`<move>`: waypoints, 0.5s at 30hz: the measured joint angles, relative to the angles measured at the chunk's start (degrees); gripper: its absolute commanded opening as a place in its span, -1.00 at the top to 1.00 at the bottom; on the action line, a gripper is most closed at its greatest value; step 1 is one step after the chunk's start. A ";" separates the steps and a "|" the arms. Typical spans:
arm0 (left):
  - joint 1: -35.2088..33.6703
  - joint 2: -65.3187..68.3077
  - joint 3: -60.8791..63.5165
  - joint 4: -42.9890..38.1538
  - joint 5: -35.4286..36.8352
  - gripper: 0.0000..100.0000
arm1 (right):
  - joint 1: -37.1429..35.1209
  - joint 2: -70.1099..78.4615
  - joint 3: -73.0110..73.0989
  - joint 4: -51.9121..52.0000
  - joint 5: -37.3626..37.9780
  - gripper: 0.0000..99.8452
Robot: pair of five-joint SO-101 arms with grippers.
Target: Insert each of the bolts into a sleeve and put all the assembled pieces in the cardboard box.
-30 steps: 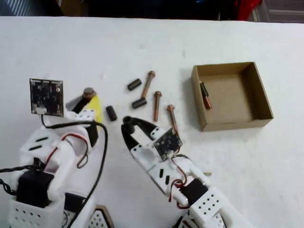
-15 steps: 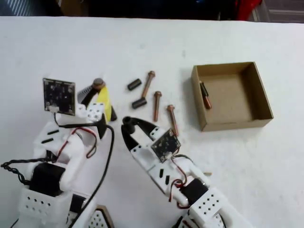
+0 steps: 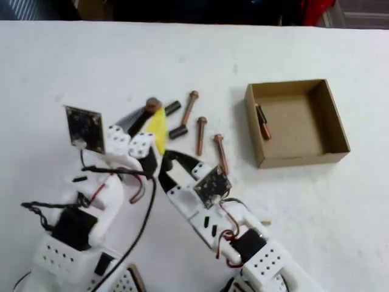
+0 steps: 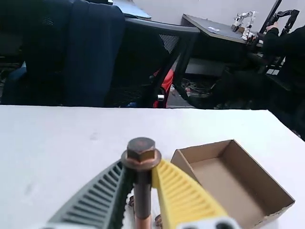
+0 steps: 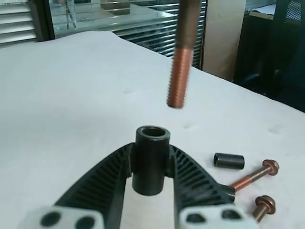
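Pinching the bolt (image 4: pixel 141 160) upright in my left fingers (image 4: pixel 167 183) just above the sleeve (image 5: pixel 151 157) that my right fingers (image 5: pixel 188 179) clamp mouth-up over the worktop (image 5: pixel 71 95), I should line the threaded tip over the bore, then lower it straight and slowly

White table (image 3: pixel 121 55); dark office chairs (image 4: pixel 71 52) behind it; window blinds (image 5: pixel 19 21) in bkgd.

Upright copper bolt (image 5: pixel 180 57) above upright black sleeve (image 5: pixel 151 160), loose bolts (image 3: pixel 200 135) and sleeves (image 3: pixel 177 131) near cardboard box (image 3: pixel 292 159)
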State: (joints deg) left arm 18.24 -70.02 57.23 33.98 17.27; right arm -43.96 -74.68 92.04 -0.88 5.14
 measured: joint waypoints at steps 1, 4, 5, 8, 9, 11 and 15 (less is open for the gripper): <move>0.00 0.00 0.97 -1.41 0.00 0.95 | 0.00 0.00 0.00 -0.70 0.00 0.97; 0.09 0.00 1.93 -3.43 0.00 0.95 | 0.00 0.00 0.00 -1.41 0.00 0.97; 0.26 0.00 1.93 -3.69 0.00 0.95 | 0.00 0.00 0.00 -1.41 0.00 0.97; 0.35 0.00 1.93 -3.87 0.00 0.95 | 0.00 0.00 0.00 -1.41 0.00 0.97; 0.26 0.00 1.93 -3.87 0.00 0.95 | 0.00 0.00 0.00 -1.41 0.00 0.97; 0.18 0.00 1.93 -3.87 0.00 0.95 | 0.00 0.00 0.00 -1.41 0.00 0.97; 0.26 0.00 1.93 -2.99 0.00 0.95 | 0.00 0.00 0.00 -1.41 0.00 0.97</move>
State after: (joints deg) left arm 18.51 -70.02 59.16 30.99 17.27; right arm -43.96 -74.68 92.04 -2.29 5.14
